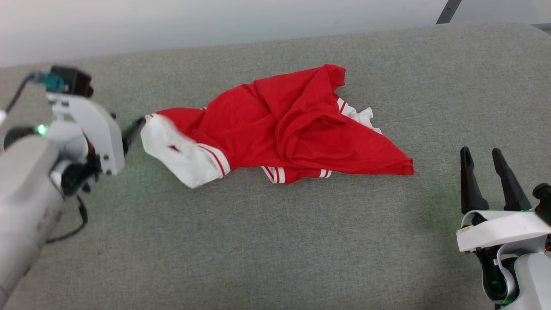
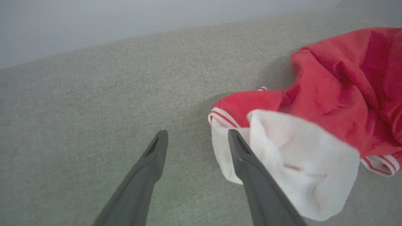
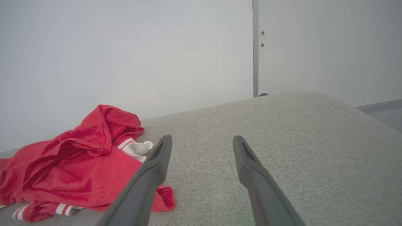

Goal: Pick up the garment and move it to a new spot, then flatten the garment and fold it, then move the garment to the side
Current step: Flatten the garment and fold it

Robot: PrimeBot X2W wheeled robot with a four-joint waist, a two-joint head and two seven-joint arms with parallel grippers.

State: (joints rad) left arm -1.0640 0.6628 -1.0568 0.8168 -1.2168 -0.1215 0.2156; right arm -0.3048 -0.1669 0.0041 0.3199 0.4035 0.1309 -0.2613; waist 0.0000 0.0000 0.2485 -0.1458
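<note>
The garment (image 1: 297, 129), a red T-shirt with white sleeves and striped trim, lies crumpled mid-table; its print is hidden in the folds. One white sleeve (image 1: 181, 150) spreads toward my left gripper (image 1: 137, 125), which points at it from the left. In the left wrist view that gripper (image 2: 197, 133) is open, nothing held between its fingers, and the sleeve (image 2: 298, 157) shows on both sides of one finger (image 2: 251, 169). My right gripper (image 1: 481, 151) stands open at the lower right, apart from the garment's hem corner (image 1: 407, 165). The right wrist view has it (image 3: 202, 139) open over bare table, the garment (image 3: 72, 169) to its left.
The grey fabric table (image 1: 275, 241) has a rounded far right corner (image 3: 314, 97). A pale wall (image 3: 125, 53) runs behind it, with a vertical seam (image 3: 255, 47). A dark bar (image 1: 447, 10) slants at the top right. A black cable (image 1: 69, 232) hangs from my left arm.
</note>
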